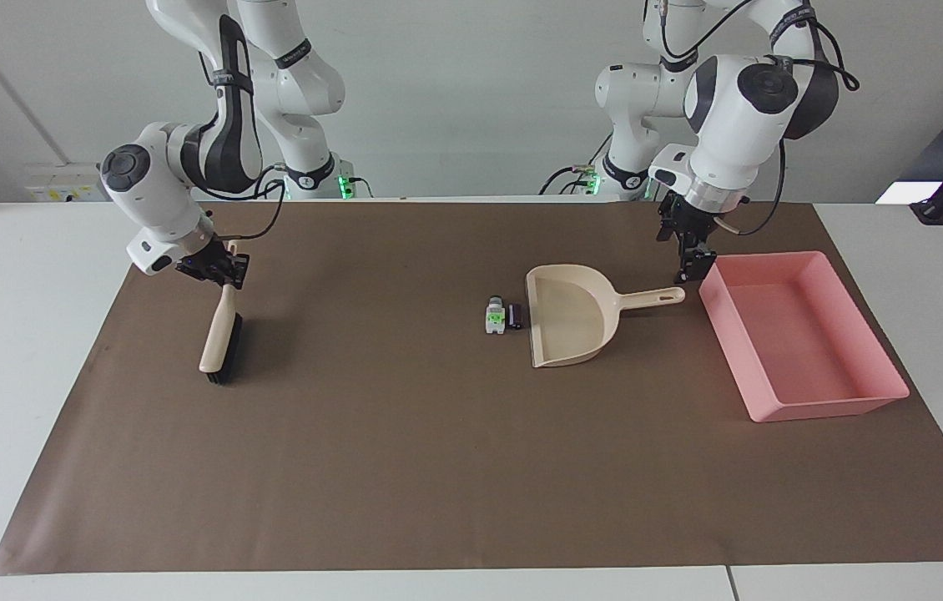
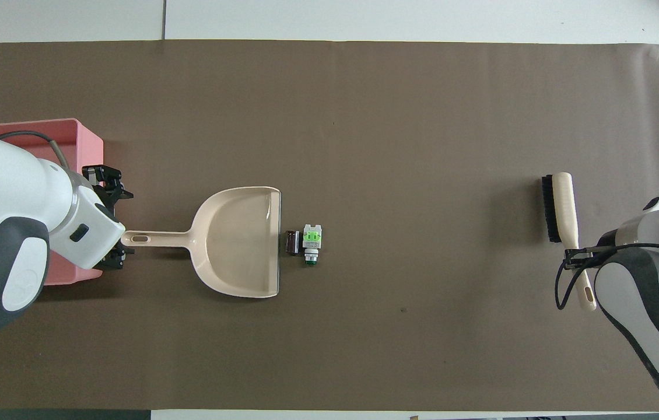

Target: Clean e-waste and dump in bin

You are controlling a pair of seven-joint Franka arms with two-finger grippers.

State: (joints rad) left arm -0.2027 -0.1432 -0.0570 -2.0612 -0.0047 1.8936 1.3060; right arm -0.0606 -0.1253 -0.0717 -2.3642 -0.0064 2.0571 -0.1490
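E-waste (image 1: 502,316): two bits mid-mat, just off dustpan (image 1: 567,321) lip, well apart from both grippers; right gripper (image 1: 219,274) clamped on brush (image 1: 217,344) handle; left gripper (image 1: 688,265) jaws apart over dustpan handle tip, beside bin (image 1: 801,407).

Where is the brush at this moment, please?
The brush is at the right arm's end of the brown mat, held by its handle in the right gripper, bristle end low over the mat, well apart from the dustpan.

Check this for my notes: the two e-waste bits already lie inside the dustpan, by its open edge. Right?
Not quite. The facing view shows the e-waste bits lying on the brown mat just outside the dustpan, by its open edge; the pan itself holds nothing.
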